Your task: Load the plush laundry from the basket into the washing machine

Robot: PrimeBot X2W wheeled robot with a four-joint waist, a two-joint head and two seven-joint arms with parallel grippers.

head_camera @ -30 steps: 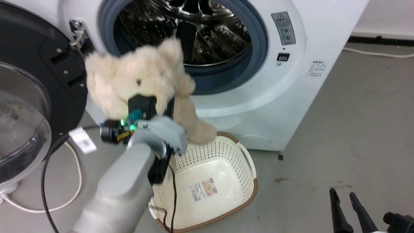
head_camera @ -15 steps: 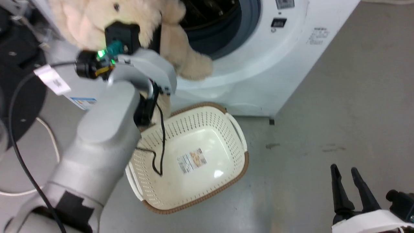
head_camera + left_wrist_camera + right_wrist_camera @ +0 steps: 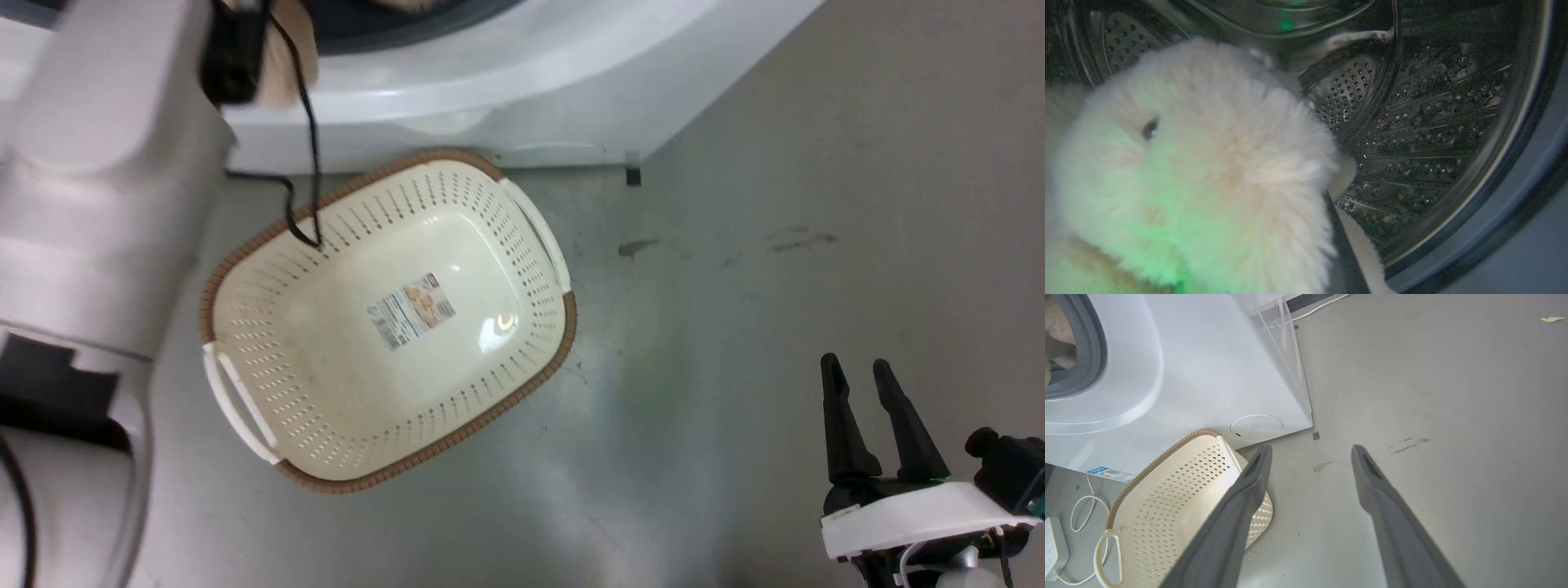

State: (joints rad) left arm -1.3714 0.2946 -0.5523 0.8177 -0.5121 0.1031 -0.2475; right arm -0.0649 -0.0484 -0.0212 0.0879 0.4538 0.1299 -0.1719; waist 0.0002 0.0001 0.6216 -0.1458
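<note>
left hand clamps plush laundry, its head inside washing machine

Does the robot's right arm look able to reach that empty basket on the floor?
Probably yes: the right arm's open fingers hang beside the basket, with just floor between them.

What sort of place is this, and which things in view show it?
Probably a laundry area, perhaps a test room: a white front-loading washing machine and a perforated laundry basket on the bare grey floor.
</note>
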